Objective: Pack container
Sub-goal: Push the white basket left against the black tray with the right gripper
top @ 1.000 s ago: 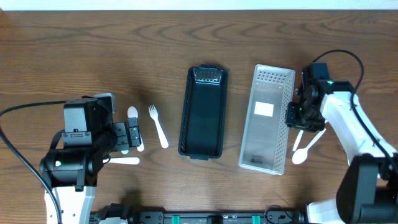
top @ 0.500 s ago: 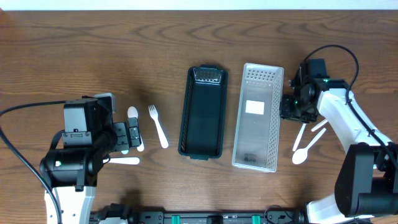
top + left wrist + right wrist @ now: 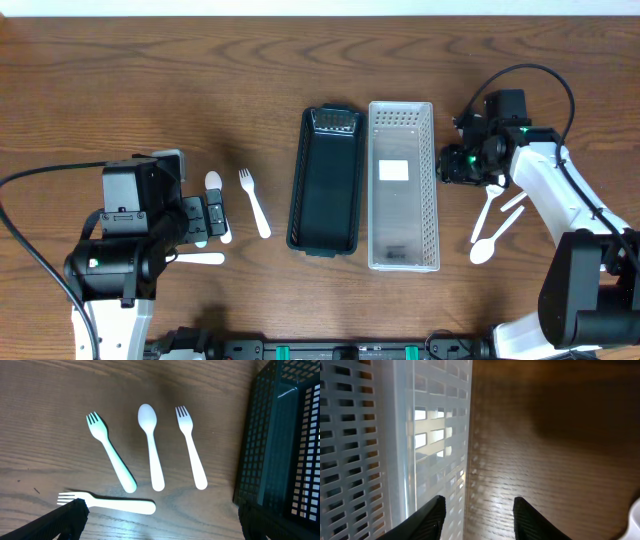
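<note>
The black container (image 3: 325, 180) lies lengthwise at the middle of the wooden worktop (image 3: 150, 80), and the white perforated container (image 3: 403, 185) sits right beside it on its right, the long sides touching or all but touching. The right fingers (image 3: 427, 520) are at the white container's right wall, towards its far end; in the right wrist view they stand moderately apart with the wall's edge in the gap between them, and neither can be seen pressing on it. Some white spoons (image 3: 486, 245) lie on the worktop just right of that container, near the right arm. The left fingers (image 3: 67, 520) are spread wide and hold nothing, hovering over the cutlery to the left of the black container. There a pale green fork (image 3: 111, 455), a white spoon (image 3: 151, 450) and a white fork (image 3: 191, 450) lie side by side, heads pointing to the far side, and a second white fork (image 3: 107, 502) lies crosswise at their near ends.
</note>
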Robot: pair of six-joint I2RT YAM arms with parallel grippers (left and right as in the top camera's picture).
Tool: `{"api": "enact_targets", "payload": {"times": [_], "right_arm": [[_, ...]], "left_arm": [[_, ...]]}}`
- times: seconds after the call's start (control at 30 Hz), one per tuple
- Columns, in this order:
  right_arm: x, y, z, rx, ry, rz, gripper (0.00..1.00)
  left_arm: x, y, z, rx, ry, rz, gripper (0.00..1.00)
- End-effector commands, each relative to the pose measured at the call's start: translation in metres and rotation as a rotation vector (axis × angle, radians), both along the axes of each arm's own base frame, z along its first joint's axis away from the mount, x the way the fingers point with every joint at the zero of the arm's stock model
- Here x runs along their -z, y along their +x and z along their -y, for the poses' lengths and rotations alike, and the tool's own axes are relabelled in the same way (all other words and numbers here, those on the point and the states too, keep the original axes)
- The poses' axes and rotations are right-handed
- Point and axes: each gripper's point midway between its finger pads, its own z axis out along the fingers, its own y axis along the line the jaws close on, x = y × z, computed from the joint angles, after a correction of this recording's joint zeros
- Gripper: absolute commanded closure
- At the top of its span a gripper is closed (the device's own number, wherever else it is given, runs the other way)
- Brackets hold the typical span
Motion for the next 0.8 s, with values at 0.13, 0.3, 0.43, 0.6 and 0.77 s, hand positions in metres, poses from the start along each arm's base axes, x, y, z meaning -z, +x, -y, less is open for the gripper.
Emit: {"api": "enact_targets", "payload": {"times": [0.13,0.3,0.43,0.6,0.77], "right_arm": [[-0.009,0.008,-0.01,-0.059,0.054,0.048,0.49],[-0.008,0.007,-0.01,-0.064,0.054,0.045,0.46],[-0.008,0.005,-0.019,-0.096,0.053,0.046,0.45],[-0.009,0.002,-0.036,-0.145,0.053,0.053,0.4],[-0.009,0.002,-0.047,-0.181,0.05,0.066,0.37]], "left_arm": [[-0.006,0.003,-0.001,-0.008,-0.004,0.014,0.02],[-0.006,0.003,-0.001,-0.008,-0.004,0.014,0.02],[-0.006,0.003,-0.001,-0.008,-0.004,0.014,0.02],[-0.006,0.003,-0.001,-0.008,-0.004,0.014,0.02],[-0.006,0.003,-0.001,-0.008,-0.004,0.013,0.02]]}}
